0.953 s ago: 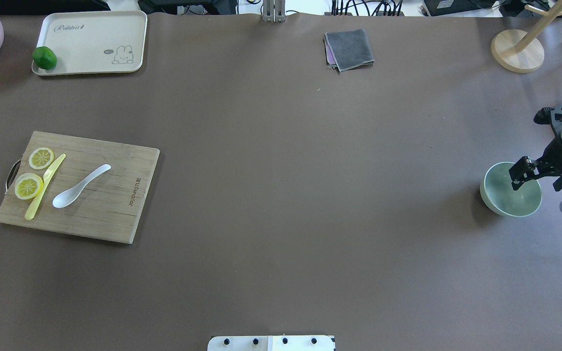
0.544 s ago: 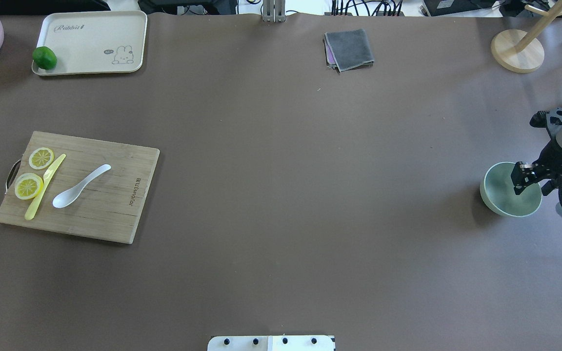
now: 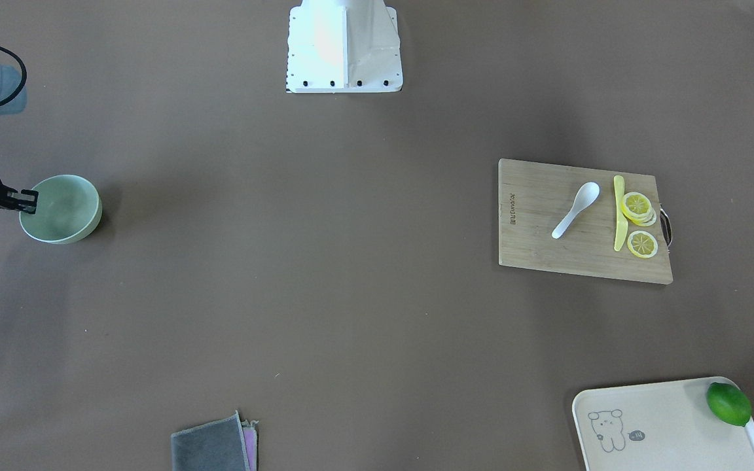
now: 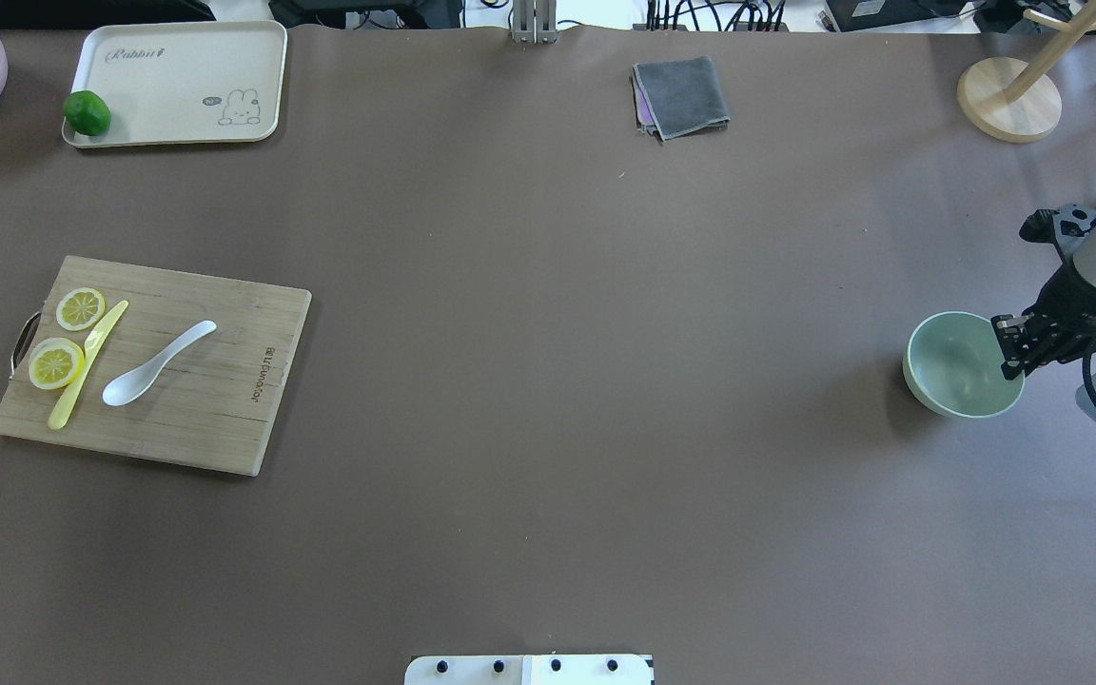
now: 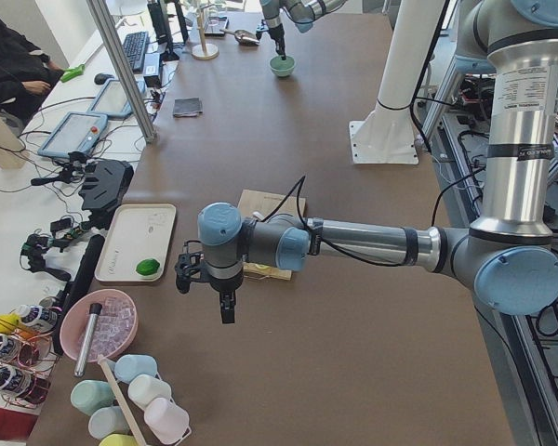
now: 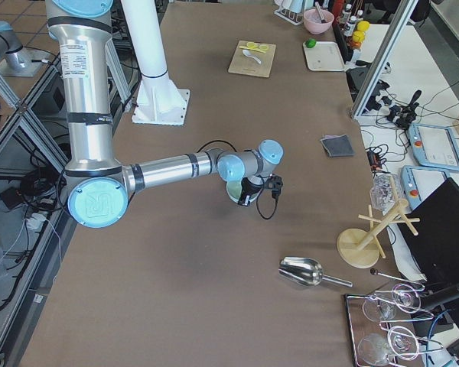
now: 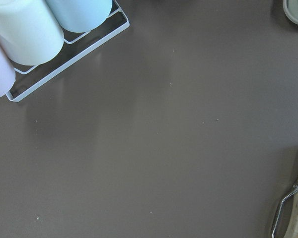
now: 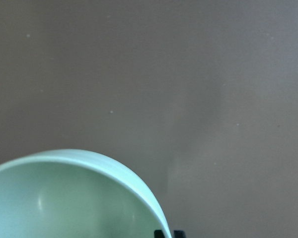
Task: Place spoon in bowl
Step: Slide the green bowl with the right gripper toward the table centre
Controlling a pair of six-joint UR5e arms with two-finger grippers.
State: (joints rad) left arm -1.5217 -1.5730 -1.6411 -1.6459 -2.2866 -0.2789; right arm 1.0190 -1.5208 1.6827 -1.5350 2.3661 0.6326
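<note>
Overhead exterior: right fingers tight on the bowl rim (spoon well apart).

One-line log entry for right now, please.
right gripper: shut on bowl rim | spoon: on cutting board, not picked up | left gripper: open/shut unclear

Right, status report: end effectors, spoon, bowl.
Right end effector shut on bowl rim. Left end effector hovering near cutting board, state unclear. Spoon on the board, far from bowl. Knife beside spoon, not touching.
</note>
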